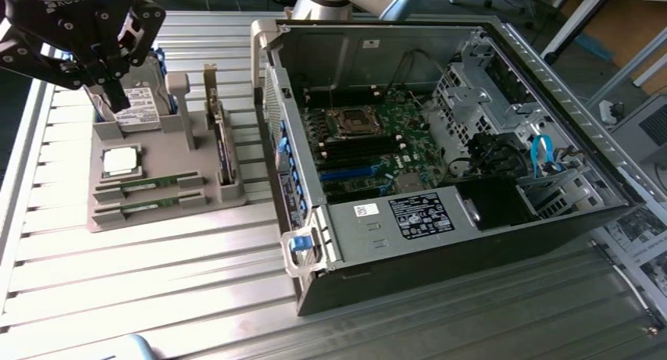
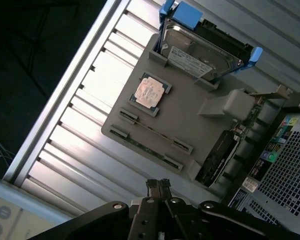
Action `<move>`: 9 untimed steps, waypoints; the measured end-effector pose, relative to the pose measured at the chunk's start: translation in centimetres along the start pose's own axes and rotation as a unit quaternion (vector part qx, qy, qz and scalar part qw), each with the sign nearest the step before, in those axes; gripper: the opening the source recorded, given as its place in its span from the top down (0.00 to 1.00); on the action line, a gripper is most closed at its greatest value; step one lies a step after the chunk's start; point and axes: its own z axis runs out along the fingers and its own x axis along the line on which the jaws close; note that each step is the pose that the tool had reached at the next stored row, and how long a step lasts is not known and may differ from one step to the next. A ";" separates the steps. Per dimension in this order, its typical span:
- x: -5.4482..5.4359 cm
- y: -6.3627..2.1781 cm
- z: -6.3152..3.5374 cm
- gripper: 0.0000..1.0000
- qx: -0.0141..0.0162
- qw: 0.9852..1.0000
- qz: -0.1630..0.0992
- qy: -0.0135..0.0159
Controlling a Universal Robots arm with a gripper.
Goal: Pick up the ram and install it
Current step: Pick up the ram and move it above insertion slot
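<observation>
Hovering high above the ram at one edge of the grey holder (image 1: 164, 162), the gripper (image 1: 117, 102) is being held fully closed, with nothing being gripped. The ram (image 1: 146, 185) is being carried in slots along that same edge, just beside the CPU chip (image 1: 120, 161).

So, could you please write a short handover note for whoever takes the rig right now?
Hand: shut, holding nothing, above the tray, high over the ram.
Ram: two sticks lying in the tray's slots, not picked up.
Case: open, beside the tray.
Done: nothing yet.
Left: pick-up and install.
</observation>
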 end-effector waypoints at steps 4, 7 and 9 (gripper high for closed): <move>0.0 0.00 0.00 0.89 0.001 1.000 -0.007 0.001; 0.0 0.00 0.00 0.89 0.002 1.000 -0.012 0.001; 0.0 0.00 0.00 0.89 0.002 1.000 -0.015 0.001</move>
